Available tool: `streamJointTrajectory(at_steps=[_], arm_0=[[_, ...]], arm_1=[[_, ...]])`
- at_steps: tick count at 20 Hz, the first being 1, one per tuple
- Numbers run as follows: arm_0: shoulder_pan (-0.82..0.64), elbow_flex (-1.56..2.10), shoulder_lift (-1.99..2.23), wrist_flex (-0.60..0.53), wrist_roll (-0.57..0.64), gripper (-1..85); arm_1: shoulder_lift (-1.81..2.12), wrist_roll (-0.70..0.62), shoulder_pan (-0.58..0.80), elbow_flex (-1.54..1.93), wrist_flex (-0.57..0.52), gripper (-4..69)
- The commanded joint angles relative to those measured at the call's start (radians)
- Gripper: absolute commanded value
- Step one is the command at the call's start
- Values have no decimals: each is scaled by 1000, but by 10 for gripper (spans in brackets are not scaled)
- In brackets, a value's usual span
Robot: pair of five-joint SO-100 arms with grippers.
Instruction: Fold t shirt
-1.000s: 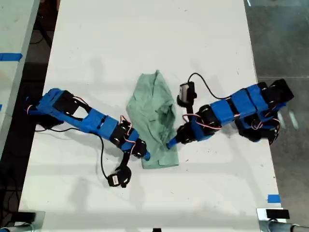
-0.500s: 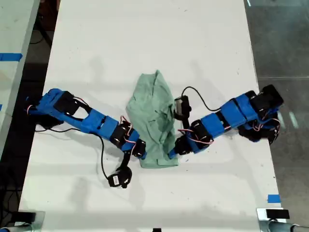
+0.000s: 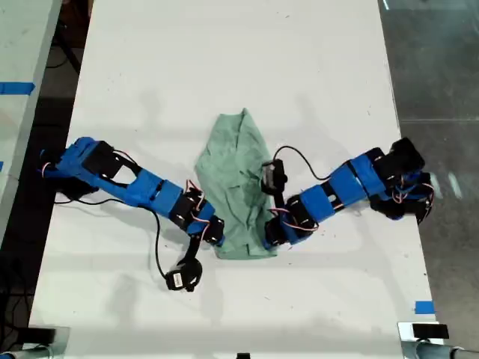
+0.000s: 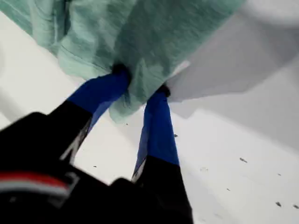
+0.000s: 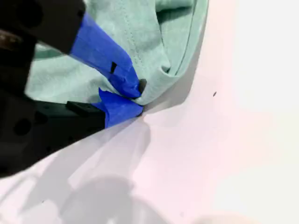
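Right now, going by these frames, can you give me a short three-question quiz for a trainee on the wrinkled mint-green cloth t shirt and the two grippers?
1. True or false: my first gripper hangs clear of the wrinkled pale mint-green cloth t shirt.
2. What does my second gripper pinch? A) a black cable B) the t shirt's hemmed edge C) nothing
3. Fill in: in the exterior view, both grippers meet the t shirt at its ___ end (upper/lower).

Key: 1 false, cloth sits between its fingers; 2 B; 3 lower.
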Motion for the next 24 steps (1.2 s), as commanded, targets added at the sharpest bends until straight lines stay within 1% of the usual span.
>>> streamJointTrajectory(at_steps=[1, 3, 4, 5, 7, 9, 12, 14, 16, 17, 19, 22, 23, 24], arm_0=[[21, -17, 60, 20, 3, -1], [31, -17, 81, 23, 0, -1], [40, -17, 101, 25, -3, -1], [51, -17, 129, 25, -6, -1], [54, -17, 190, 26, 21, -1], [34, -15, 281, 48, 64, -1], [-35, 21, 466, 163, 97, -1], [-115, 37, 552, 276, 106, -1], [-210, 83, 637, 341, 129, -1], [-262, 118, 675, 350, 149, -1], [-391, 175, 706, 364, 195, -1], [-612, 239, 607, 364, 279, -1], [-669, 227, 543, 357, 307, -1], [-716, 210, 480, 353, 324, -1]], arm_1=[[-17, -17, -8, -9, -12, 9], [-18, -15, -15, -52, 5, 9], [-20, -15, -20, -101, 41, 9], [-26, -29, -28, -187, 101, 9], [-2, -94, -25, -325, 184, 9], [110, -163, 25, -328, 187, 9], [295, -285, 152, -272, 181, 8], [393, -353, 242, -238, 169, 8], [479, -413, 333, -183, 143, 8], [529, -437, 380, -120, 104, 8], [634, -495, 479, 57, -14, 8], [790, -545, 641, 414, -298, 8], [828, -557, 693, 523, -397, 8], [847, -568, 741, 601, -471, 9]])
